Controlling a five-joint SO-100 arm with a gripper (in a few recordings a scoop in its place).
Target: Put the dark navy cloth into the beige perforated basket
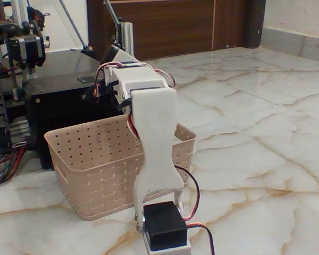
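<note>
The beige perforated basket [95,164] stands on the marble floor at the left of centre in the fixed view, with its open top facing up. The white arm [154,143] rises from the bottom edge in front of the basket's right half and bends over it toward the left. Its wrist with red and white wires ends at the gripper [98,91], which hangs above the basket's back rim, dark against the black box. The fingers are too hidden to read. The dark navy cloth is hidden from this view.
A large black rigid box [58,106] stands right behind the basket. A metal frame with cables [10,69] fills the far left. Open marble floor [255,133] spreads to the right, with a dark wooden door [175,26] at the back.
</note>
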